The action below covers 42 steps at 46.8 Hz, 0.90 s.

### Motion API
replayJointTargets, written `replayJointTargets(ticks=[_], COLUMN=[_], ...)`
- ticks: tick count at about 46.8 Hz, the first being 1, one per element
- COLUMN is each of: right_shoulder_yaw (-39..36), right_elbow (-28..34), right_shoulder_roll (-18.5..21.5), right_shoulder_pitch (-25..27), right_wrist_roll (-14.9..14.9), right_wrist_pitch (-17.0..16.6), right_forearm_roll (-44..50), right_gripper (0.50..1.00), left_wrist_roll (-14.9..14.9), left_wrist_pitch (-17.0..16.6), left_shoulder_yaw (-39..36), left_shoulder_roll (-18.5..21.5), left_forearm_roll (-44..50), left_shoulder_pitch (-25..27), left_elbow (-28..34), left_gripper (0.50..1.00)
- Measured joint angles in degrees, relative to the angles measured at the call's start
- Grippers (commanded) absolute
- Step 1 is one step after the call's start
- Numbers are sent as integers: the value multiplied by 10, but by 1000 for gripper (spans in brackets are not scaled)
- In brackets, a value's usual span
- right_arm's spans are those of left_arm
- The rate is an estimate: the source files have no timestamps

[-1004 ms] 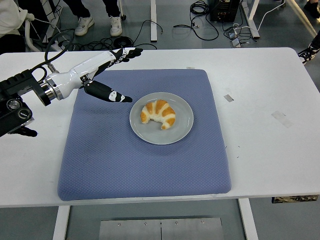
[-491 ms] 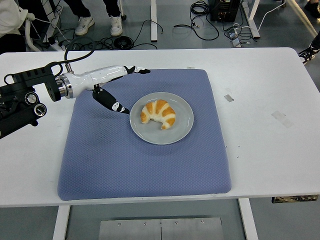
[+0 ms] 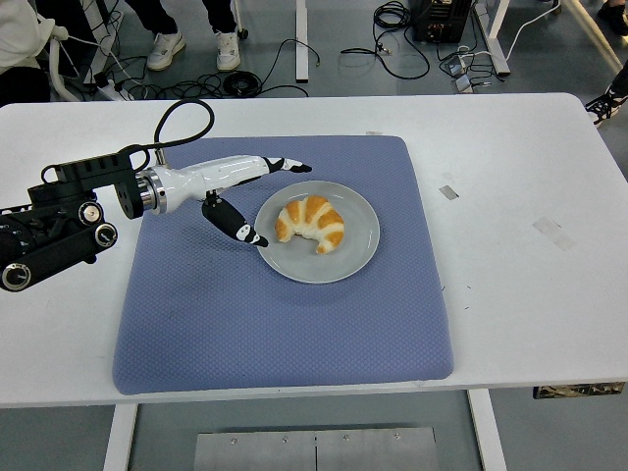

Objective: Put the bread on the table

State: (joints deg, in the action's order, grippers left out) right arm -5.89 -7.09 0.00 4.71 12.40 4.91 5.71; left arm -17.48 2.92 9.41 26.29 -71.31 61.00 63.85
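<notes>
Golden bread (image 3: 311, 222) on grey plate (image 3: 358, 257), left robot hand (image 3: 253, 192) spread

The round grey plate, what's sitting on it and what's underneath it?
A golden croissant lies alone on the round grey plate. The plate rests on a blue quilted mat over the white table; the mat beneath it is hidden.

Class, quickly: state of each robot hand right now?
Left hand: open, holding nothing, beside the grey plate.
Right hand: not in view.
</notes>
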Motion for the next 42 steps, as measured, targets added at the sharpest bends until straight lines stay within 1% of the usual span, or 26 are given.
replayJointTargets(ticks=[17,26,30,34,37,40,42], right_shoulder_yaw=[0,0,0,0,0,0,0], right_elbow=[0,0,0,0,0,0,0], right_shoulder_roll=[0,0,0,0,0,0,0], right_shoulder_pitch=[0,0,0,0,0,0,0], right_wrist_roll=[0,0,0,0,0,0,0], right_wrist_pitch=[0,0,0,0,0,0,0], right_forearm_roll=[0,0,0,0,0,0,0], right_gripper=[1000,1000,1000,1000,1000,1000,1000], left_wrist_roll=[-4,-5,-5,-6,-6,-6,-6], left_wrist_pitch=[0,-3,-8,-16,-28,-38,-42], left_shoulder_yaw=[-11,-20,-21,-30,-39,-51,-55], left_shoulder_roll=[-60,-78,-83,-85,-87,-89,-89], left_forearm_roll=[-11,-11,-11,-12,-12,-12,-12], left_shoulder_pitch=[0,0,0,0,1,3,4], left_elbow=[-60,-78,-83,-92,-96,-97,-97], left_gripper=[975,960,921,830,801,743,724])
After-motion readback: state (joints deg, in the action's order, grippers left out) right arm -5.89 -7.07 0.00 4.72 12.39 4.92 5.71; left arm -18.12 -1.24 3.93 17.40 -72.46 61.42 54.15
